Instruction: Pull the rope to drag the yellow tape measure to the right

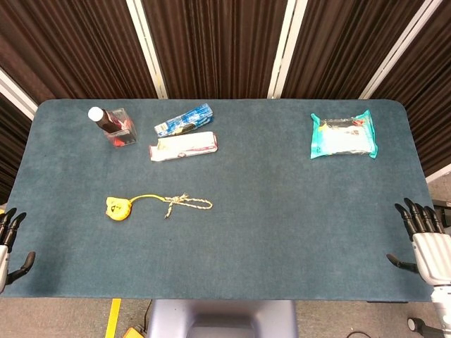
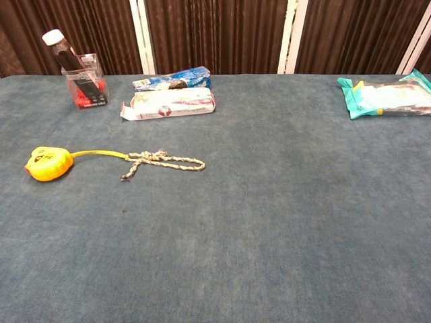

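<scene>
Yellow tape measure [image 1: 118, 208] lay on the blue-green surface [image 1: 282, 232], its yellow tape drawn out a short way to the right and tied to the rope [image 1: 187, 204]. The rope was a short braided loop with a knot near the tape end, lying flat just right of the tape measure. Nothing touched either one.

Taking the tape measure as landmark: behind it, toward the curtain, stood a clear box [image 1: 121, 130] with red contents and a dark bottle [image 1: 102, 118] with a white cap leaning in it. Behind and to the right of the tape measure lay a white packet [image 1: 183, 146], and just behind that a blue packet [image 1: 184, 120], the two nearly touching. Far to the right and behind, well apart from everything else, lay a teal wipes pack [image 1: 343, 135]. The stretch of surface to the right of the rope carried nothing in the line of a drag.

Right hand [image 1: 425, 239] was at the near right edge of the surface, far right of the tape measure, fingers [image 1: 416, 213] spread and released, holding nothing. Left hand [image 1: 8, 243] showed only partly at the near left edge, left of and nearer than the tape measure, fingers apart, grasping nothing. Neither hand appeared in the chest view.
</scene>
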Controlling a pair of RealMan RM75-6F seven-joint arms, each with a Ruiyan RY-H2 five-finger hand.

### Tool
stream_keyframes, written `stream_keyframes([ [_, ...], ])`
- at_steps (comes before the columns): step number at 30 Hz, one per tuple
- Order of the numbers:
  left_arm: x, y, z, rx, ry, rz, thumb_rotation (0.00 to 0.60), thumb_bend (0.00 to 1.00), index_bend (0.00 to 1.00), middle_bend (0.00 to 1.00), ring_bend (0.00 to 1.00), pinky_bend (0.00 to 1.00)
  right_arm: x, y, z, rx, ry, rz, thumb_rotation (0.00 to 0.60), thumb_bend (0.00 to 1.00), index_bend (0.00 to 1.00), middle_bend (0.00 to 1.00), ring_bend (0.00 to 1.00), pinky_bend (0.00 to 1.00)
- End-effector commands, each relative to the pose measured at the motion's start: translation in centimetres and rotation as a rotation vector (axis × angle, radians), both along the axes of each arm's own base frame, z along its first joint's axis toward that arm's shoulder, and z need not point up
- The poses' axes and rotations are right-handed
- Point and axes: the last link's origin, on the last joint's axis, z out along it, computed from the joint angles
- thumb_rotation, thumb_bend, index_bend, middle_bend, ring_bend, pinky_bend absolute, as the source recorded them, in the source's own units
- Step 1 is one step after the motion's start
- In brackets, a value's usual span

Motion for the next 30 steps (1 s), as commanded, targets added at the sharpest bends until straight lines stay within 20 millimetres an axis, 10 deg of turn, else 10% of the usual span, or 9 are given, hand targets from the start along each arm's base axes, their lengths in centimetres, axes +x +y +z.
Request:
stream_keyframes([
  [1,-0.1,0.0,0.1,0.009,-0.006,0.004,0.6,0.37,0.08,0.0,0.0,0.12,0.0,-0.2,-0.2,0.018,0.0,0.0,0.6,0.13,0.16,0.01,0.0,0.0],
  [9,-0.1,-0.5,0.4,0.012,-0.009,0.007,0.6,0.37,0.08,0.0,0.0,0.12,2.5,-5.0,-2.1,0.139,-0.013,0.093,0.6,0.13,0.16,0.01,0.0,0.0],
  [19,-0.4,-0.9,1.3,0.045,-0.017,0.02,0.6,0.37,0.08,0.0,0.0,0.12,12.1,-14.0,-9.5,0.426,0.034,0.269,0.6,0.13,0.18,0.01,0.0,0.0],
  [30,-0.8,-1.2,2.2,0.081,-0.024,0.039,0.6,0.37,0.08,0.0,0.0,0.12,21.3,-19.3,-18.0,0.544,0.004,0.342,0.6,0.13,0.25,0.01,0.0,0.0],
])
